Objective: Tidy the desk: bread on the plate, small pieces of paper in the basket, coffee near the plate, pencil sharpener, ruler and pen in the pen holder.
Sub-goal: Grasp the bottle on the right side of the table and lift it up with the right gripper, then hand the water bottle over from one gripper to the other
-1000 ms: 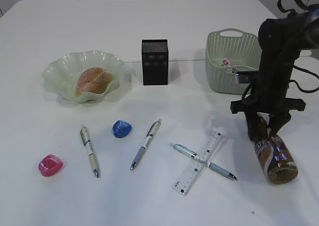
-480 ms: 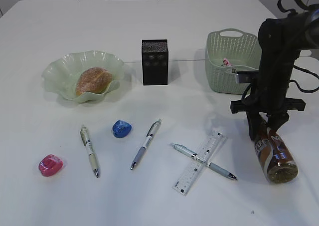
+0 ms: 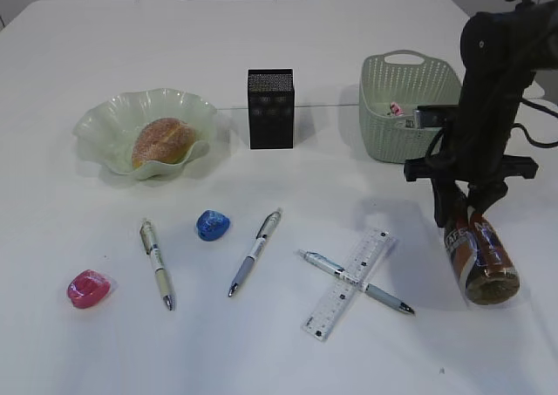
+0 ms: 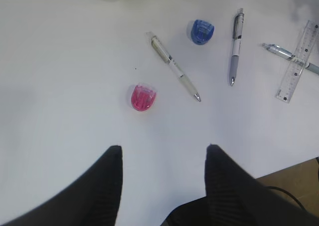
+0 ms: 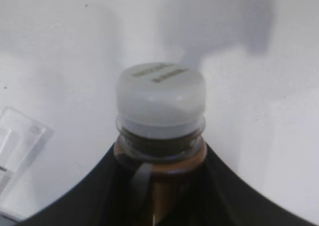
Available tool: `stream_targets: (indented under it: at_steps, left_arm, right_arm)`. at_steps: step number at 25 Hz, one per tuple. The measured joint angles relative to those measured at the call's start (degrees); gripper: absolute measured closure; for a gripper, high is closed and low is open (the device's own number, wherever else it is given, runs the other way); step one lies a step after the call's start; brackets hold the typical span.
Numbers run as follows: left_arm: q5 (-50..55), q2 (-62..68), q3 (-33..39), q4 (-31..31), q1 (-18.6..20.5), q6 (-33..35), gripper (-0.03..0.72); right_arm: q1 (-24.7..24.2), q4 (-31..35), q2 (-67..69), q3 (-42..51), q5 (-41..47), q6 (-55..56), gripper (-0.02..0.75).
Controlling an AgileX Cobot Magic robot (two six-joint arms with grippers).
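My right fingers (image 3: 465,210) grip the coffee (image 3: 478,257) by its shoulder just under the white cap, the brown bottle tilted, its base toward the near right edge of the tabletop (image 3: 349,29). My left fingers (image 4: 162,153) hang spread and empty above the near left side, with the pink pencil sharpener (image 4: 143,97) below them.

Judging by the layout, the tidy-up is partly done. The bread (image 3: 163,141) already lies in the plate (image 3: 96,120), and small scraps show inside the basket (image 3: 384,138). Still waiting: the coffee sits well apart from the plate, on the opposite side. The blue pencil sharpener (image 3: 212,225), the pink one, the ruler (image 3: 370,248) and three pens are loose on the tabletop; one pen (image 3: 384,296) lies across the ruler, another (image 3: 157,264) near the pink sharpener, a third (image 3: 253,254) beside the blue one. The pen holder (image 3: 270,109) stands between plate and basket, its contents not visible.

Against a second earlier, my right arm stands a little higher and the bottle has risen and shifted slightly with it; everything else lies where it was.
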Motion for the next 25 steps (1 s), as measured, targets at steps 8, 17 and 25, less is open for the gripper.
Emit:
stream_targets:
  at_steps: [8, 17, 25]
  left_arm:
    - [0.0, 0.0, 0.0, 0.0, 0.0, 0.0, 0.312]
    - [0.0, 0.0, 0.0, -0.07, 0.0, 0.0, 0.315]
    - [-0.85, 0.0, 0.0, -0.07, 0.0, 0.0, 0.315]
  right_arm:
    - [0.0, 1.31, -7.32, 0.0, -0.08, -0.43, 0.426]
    - [0.0, 5.97, -17.52, 0.0, 0.84, -1.67, 0.426]
    - [0.0, 16.77, -22.14, 0.0, 1.26, -9.37, 0.426]
